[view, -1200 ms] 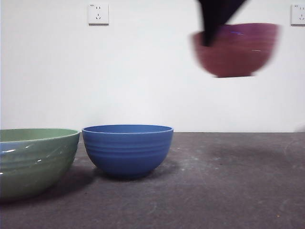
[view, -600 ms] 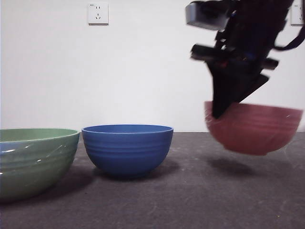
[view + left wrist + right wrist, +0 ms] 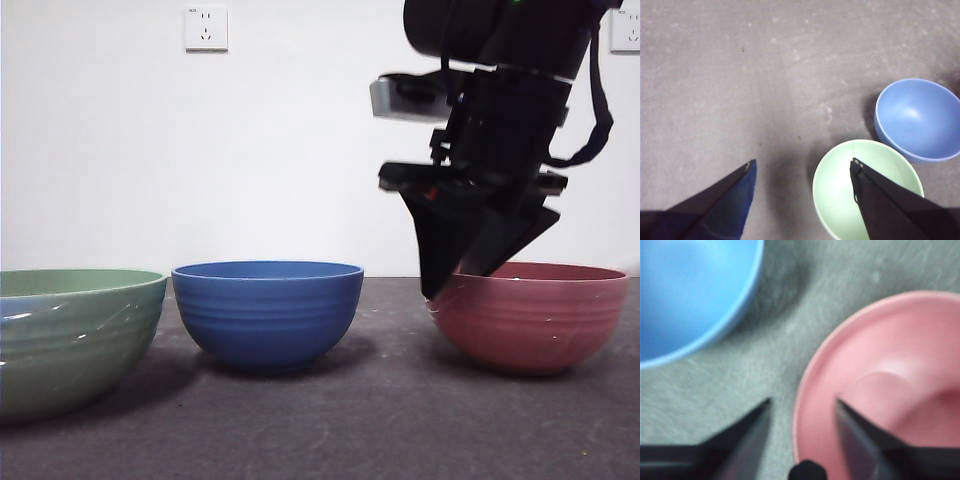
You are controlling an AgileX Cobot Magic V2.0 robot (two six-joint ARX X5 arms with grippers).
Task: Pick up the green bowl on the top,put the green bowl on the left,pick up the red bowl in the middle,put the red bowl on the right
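Observation:
The red bowl (image 3: 530,320) stands on the dark table at the right, also in the right wrist view (image 3: 890,385). My right gripper (image 3: 445,280) is at the bowl's left rim. In the right wrist view its jaws (image 3: 802,402) are apart, one outside the rim and one inside, with a gap on each side. The green bowl (image 3: 70,340) stands at the left, cut off by the picture's edge. My left gripper (image 3: 800,167) is open and empty, high above the table, with the green bowl (image 3: 840,195) below one jaw.
A blue bowl (image 3: 268,315) stands between the green and red bowls, close beside the green one; it also shows in both wrist views (image 3: 917,117) (image 3: 685,295). A white wall with sockets (image 3: 206,29) is behind the table.
My right gripper came down with the red bowl from high up to the table at the right. The bowl now rests on the table and the jaws stand apart around its rim.

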